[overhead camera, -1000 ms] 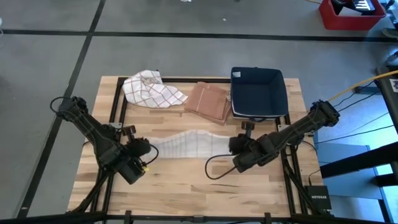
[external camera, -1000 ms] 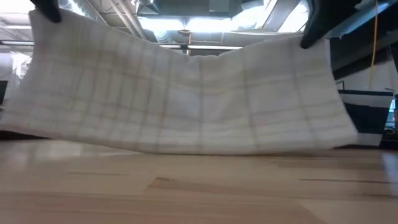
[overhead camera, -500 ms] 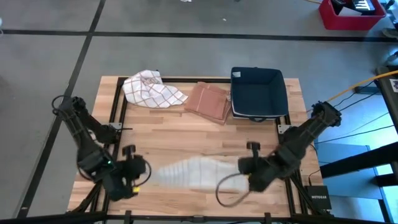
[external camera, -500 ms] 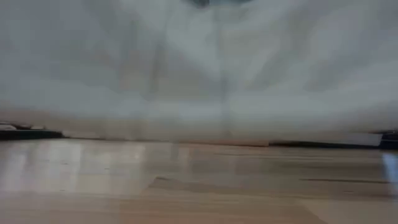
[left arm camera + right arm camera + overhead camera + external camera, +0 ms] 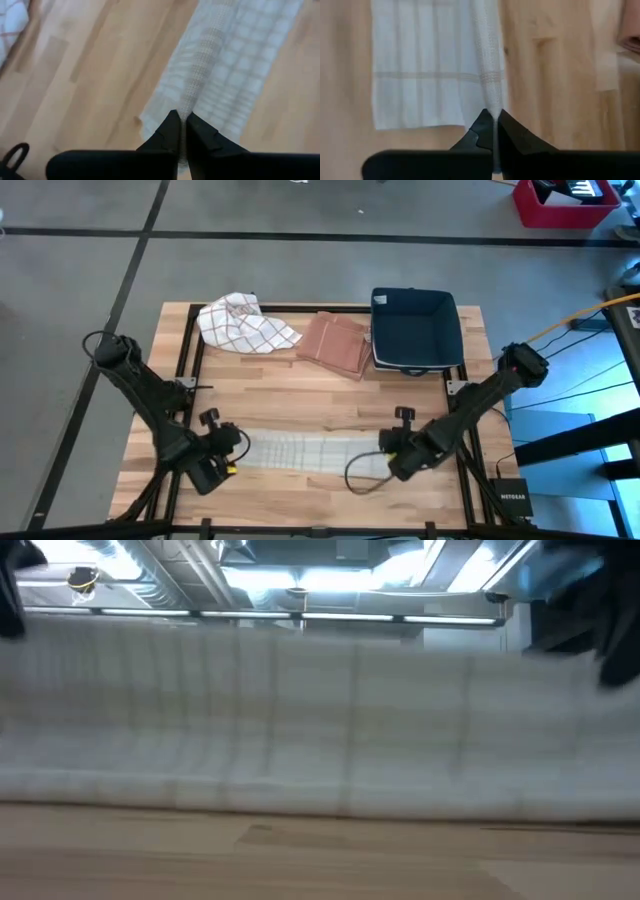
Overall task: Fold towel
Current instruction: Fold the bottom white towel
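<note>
Near the front edge of the wooden table (image 5: 300,395), the white towel (image 5: 310,450) hangs stretched taut between the two arms, its lower edge on the wood in the low view. From the table's left side the left arm reaches down, its gripper (image 5: 232,463) low at the towel's left end, fingers pinched tight on a bunched edge of the cloth, as the left wrist view shows. The right arm angles in from the right side, its gripper (image 5: 388,452) at the towel's right end, fingers likewise closed on a gathered edge in the right wrist view. At the table's far side lie a crumpled checked cloth (image 5: 243,323), a folded brown cloth (image 5: 335,343) and a dark blue tray (image 5: 450,320).
</note>
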Robot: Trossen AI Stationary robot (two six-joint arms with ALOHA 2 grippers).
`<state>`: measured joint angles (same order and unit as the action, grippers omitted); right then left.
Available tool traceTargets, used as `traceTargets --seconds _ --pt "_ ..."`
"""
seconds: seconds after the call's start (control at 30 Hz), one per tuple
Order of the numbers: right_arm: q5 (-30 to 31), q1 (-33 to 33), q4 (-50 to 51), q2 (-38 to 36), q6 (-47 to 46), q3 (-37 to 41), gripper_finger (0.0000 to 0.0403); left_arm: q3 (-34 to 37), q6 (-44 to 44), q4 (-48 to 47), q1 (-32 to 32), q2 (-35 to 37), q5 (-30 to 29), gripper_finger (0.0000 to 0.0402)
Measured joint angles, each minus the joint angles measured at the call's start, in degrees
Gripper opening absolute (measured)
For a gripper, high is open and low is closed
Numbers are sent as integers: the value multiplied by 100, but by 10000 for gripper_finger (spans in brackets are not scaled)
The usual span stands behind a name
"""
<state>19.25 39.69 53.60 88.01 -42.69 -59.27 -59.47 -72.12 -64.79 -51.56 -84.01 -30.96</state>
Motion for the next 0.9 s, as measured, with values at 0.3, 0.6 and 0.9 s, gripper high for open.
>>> traceTargets --seconds 0.3,0.6,0.9 --pt "653 -522 -500 -2 248 776 11 753 472 126 586 2 -414 10" --pt "608 -609 -521 -2 154 792 54 941 669 235 919 -2 -396 41" --pt "169 -608 715 -2 -67 432 174 519 671 -514 1297 31 162 143"
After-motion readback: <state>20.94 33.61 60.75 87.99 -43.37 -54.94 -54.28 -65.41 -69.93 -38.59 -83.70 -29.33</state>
